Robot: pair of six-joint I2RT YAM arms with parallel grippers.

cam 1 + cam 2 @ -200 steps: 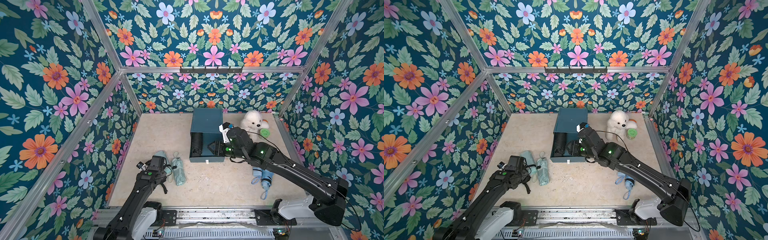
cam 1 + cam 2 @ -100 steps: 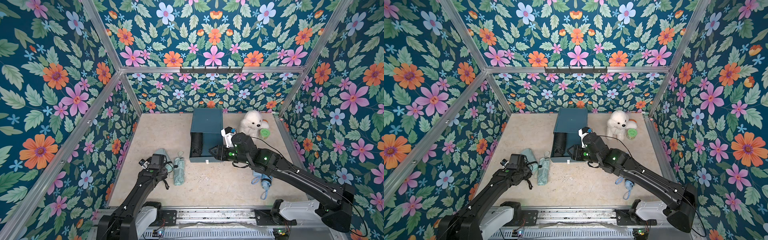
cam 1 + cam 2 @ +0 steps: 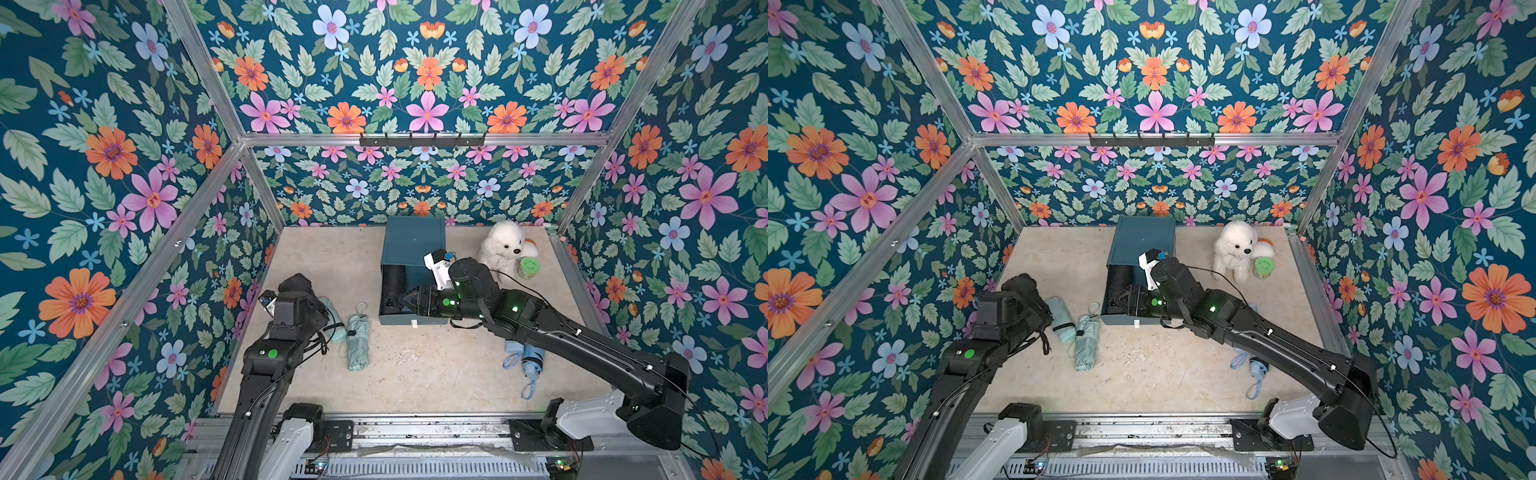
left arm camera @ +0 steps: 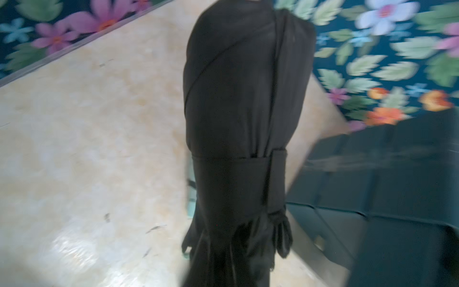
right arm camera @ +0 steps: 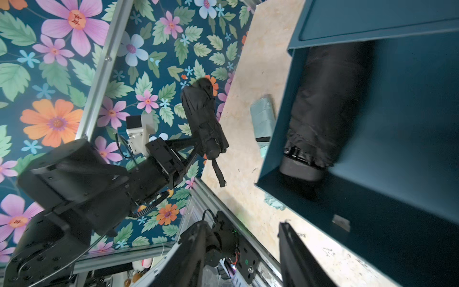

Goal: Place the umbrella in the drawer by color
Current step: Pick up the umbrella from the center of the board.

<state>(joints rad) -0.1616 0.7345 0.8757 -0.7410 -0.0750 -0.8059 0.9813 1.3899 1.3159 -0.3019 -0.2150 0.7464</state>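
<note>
Lifted since a second ago: left gripper clamps black umbrella off the floor; right gripper half-open, empty, at drawer.

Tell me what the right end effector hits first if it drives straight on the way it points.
Likely the black umbrella lying in the drawer, near its handle end; depth is unclear.

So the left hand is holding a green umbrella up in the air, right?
Not quite. The left hand is holding a black umbrella up in the air, not a green one. The right wrist view shows it clearly.
</note>
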